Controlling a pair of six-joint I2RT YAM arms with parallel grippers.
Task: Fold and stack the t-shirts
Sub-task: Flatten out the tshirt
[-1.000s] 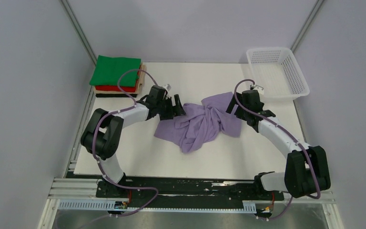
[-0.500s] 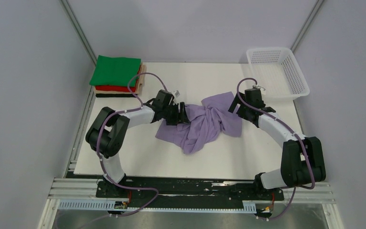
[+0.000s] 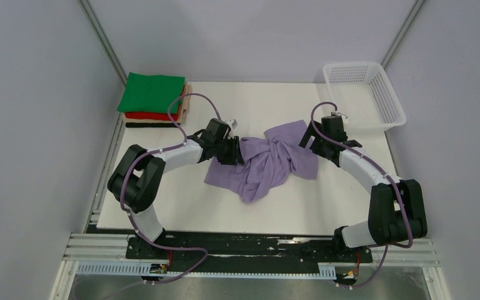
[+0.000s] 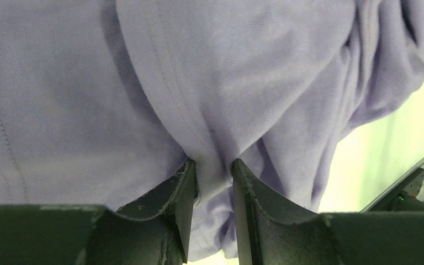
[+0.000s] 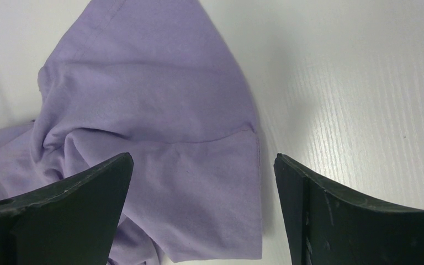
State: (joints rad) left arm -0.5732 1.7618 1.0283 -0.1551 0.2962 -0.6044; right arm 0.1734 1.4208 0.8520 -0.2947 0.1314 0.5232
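2 grippers bracket 1 lavender shirt (image 3: 265, 159), which lies crumpled at the middle of the table (image 3: 181, 200). Its long axis runs left to right between your arms.

Your left gripper (image 4: 214, 164) sits at the shirt's left end. Its jaws are drawn close together with a ridge of cloth pinched in the narrow gap, and its wrist view shows fabric pressed against both fingers.

Your right gripper (image 5: 202, 159) is at the opposite end, jaws spread as wide as they go and holding nothing. In its wrist view a flat corner of the shirt lies between and ahead of the fingers, 1 finger over cloth and the other over bare table. The tips do not touch the surface.

The coming move likely turns on that left-to-right line. Each arm has its own end, so pulling apart along the axis should spread the bunched middle, but only once the right jaws take the corner beneath them. The twist at the centre, where folds cross, looks likely to resist.

A stack (image 3: 152, 94) of folded shirts, green on top of red and tan, sits at the far left corner, well apart from the shirt and nearer your left arm. A basket (image 3: 375, 122) stands at the far right corner.
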